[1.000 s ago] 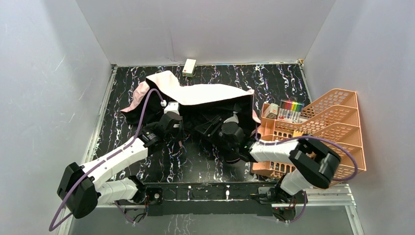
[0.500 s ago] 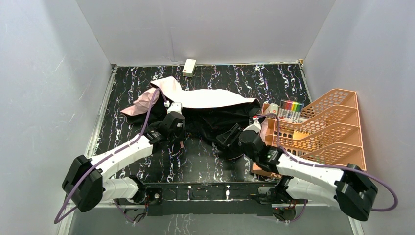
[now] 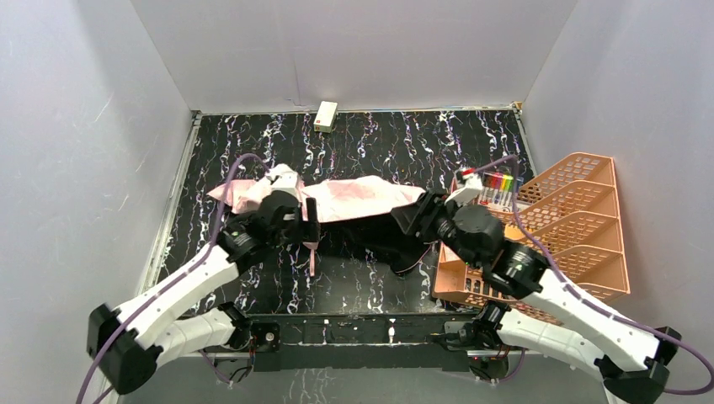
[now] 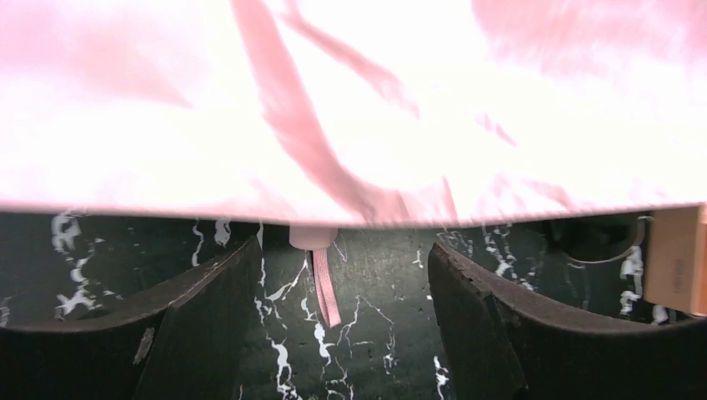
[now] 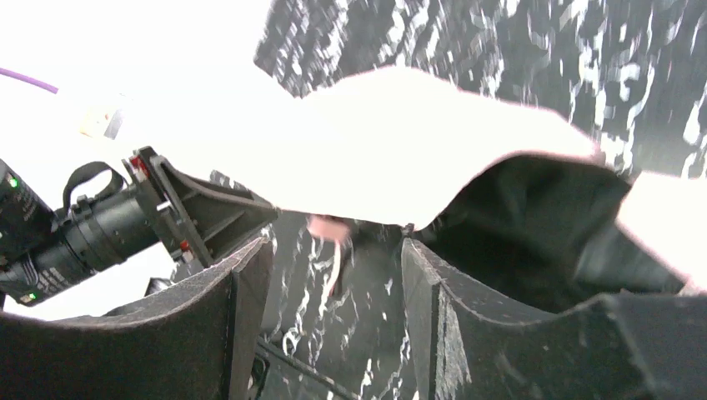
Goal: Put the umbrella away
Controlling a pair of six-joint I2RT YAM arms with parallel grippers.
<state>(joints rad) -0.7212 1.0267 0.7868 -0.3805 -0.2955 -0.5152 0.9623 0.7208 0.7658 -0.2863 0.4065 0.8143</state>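
Two grippers stand at the umbrella (image 3: 358, 195), which lies collapsed across the middle of the table (image 3: 396, 139). It stretches from 9 o'clock toward 3 o'clock, pale pink face up, with black fabric showing along its 6 o'clock edge. Left gripper (image 4: 343, 250): jaws apart and gripping nothing; the thin pink strap (image 4: 327, 296) below the stubby handle (image 4: 313, 237) shows in the gap, and pink fabric lies just beyond the fingertips. Right gripper (image 5: 333, 246): jaws apart at the umbrella's 3 o'clock end, fabric ahead of the tips, no grip seen. Orange mesh rack (image 3: 581, 215) sits at 3 o'clock, just beside that end. Small cream box (image 3: 326, 115) rests at 12 o'clock, well apart.
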